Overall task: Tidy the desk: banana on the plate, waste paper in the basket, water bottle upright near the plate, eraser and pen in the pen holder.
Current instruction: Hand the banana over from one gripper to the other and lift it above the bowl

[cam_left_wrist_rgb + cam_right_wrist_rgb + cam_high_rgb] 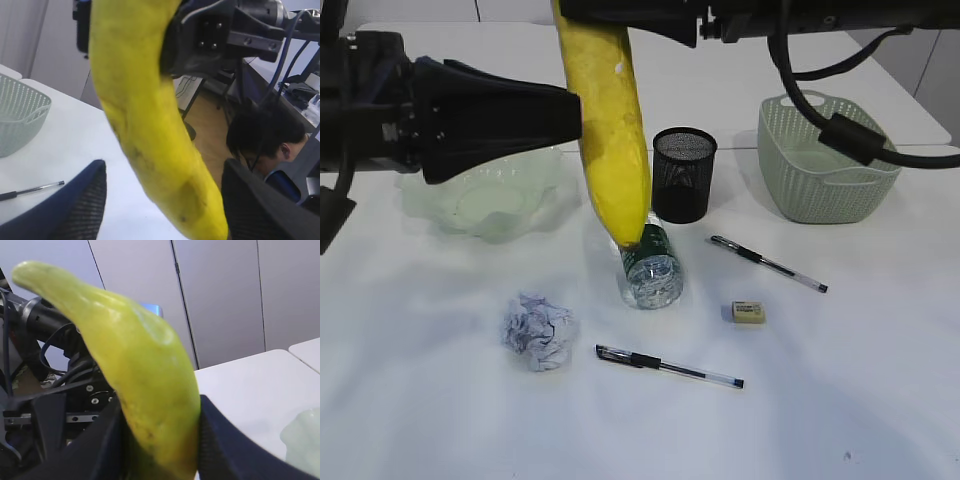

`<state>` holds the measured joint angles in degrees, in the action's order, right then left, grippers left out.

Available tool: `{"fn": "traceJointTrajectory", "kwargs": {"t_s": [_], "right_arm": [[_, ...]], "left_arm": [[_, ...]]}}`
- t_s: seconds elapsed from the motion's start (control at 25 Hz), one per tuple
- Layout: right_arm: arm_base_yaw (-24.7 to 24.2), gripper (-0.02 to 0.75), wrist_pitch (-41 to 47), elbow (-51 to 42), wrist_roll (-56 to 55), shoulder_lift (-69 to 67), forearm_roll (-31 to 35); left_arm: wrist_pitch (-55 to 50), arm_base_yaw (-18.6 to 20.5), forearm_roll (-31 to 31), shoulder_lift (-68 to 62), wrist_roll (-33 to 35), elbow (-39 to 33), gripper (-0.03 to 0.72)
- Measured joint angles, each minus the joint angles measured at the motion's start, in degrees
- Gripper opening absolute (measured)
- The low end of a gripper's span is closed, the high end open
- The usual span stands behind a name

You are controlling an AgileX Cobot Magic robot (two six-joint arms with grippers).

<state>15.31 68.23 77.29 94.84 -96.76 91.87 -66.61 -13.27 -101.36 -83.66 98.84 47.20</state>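
Banana (pixel 612 140) clamped in right pincer (pixel 155 440), hanging between left pincer's (pixel 162 200) spread fingers.

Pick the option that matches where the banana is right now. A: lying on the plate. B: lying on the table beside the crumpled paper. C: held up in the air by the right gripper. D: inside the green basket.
C: the banana hangs above the table, and the right wrist view shows the right gripper closed on its sides.

Banana (pixel 610 130): smooth, waxy yellow skin. Pen holder (pixel 684 173): black metal mesh, matt. Basket (pixel 820 160): woven-look green plastic. Plate (pixel 490 200): translucent, glossy. Waste paper (pixel 538 332): crumpled. Counter (pixel 840 400): matt white.
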Motion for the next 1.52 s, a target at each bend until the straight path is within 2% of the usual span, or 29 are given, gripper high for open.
{"fn": "traceJointTrajectory", "kwargs": {"t_s": [0.96, 1.52], "right_arm": [[1.2, 0.295, -0.1, 0.0, 0.5, 0.0, 2.1], [3.6, 0.295, -0.1, 0.0, 1.5, 0.0, 4.0]], "left_arm": [[-0.1, -0.6, 0.1, 0.0, 0.0, 1.5, 0.510], [-0.2, -0.8, 0.1, 0.0, 0.0, 3.1, 0.510]]}}
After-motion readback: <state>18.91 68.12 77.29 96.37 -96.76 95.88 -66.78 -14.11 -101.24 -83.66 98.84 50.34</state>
